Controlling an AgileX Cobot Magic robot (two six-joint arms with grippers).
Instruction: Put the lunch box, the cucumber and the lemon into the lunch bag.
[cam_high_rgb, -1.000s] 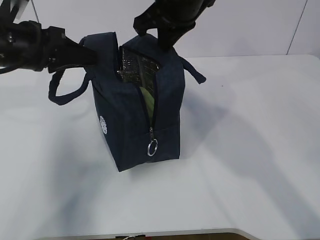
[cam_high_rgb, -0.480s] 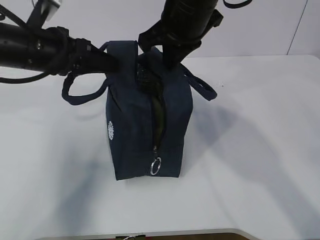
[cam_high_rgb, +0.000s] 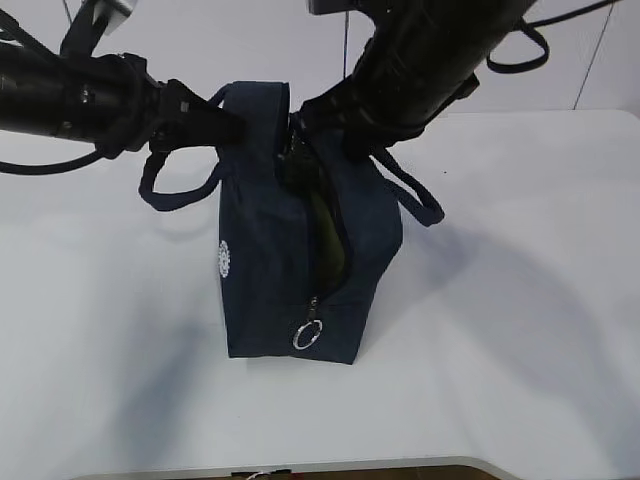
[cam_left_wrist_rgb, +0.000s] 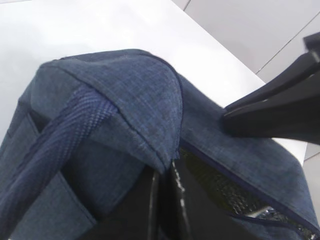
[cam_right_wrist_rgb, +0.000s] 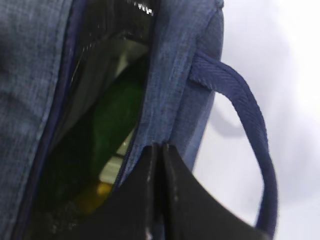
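- Navy fabric lunch bag (cam_high_rgb: 275, 250) stands upright near the middle of a white table (cam_high_rgb: 520, 300), its zipper side facing the camera and partly open.
- Left gripper (cam_high_rgb: 225, 122) reaches in level from the left, its black fingers pressed together on the top left edge of the bag; the wrist view shows the fabric pinched between them.
- Right gripper (cam_high_rgb: 335, 140) comes down at a slant from the upper right, its bulky black arm (cam_high_rgb: 430, 60) above the bag, jaws closed on the right edge of the opening.
- Inside the gap, the right wrist view shows a green cucumber (cam_right_wrist_rgb: 117, 117) with a yellow lemon (cam_right_wrist_rgb: 100, 192) below it, against dark shiny lining.
- Lunch box is not clearly visible; only a pale shape sits behind the cucumber.
- One strap handle (cam_high_rgb: 175, 190) loops out to the left, another (cam_high_rgb: 415, 195) to the right.
- Metal ring pull (cam_high_rgb: 307, 336) hangs low on the front, and a small white logo (cam_high_rgb: 224, 257) sits on the left face.
- Bare tabletop surrounds the bag on all sides.
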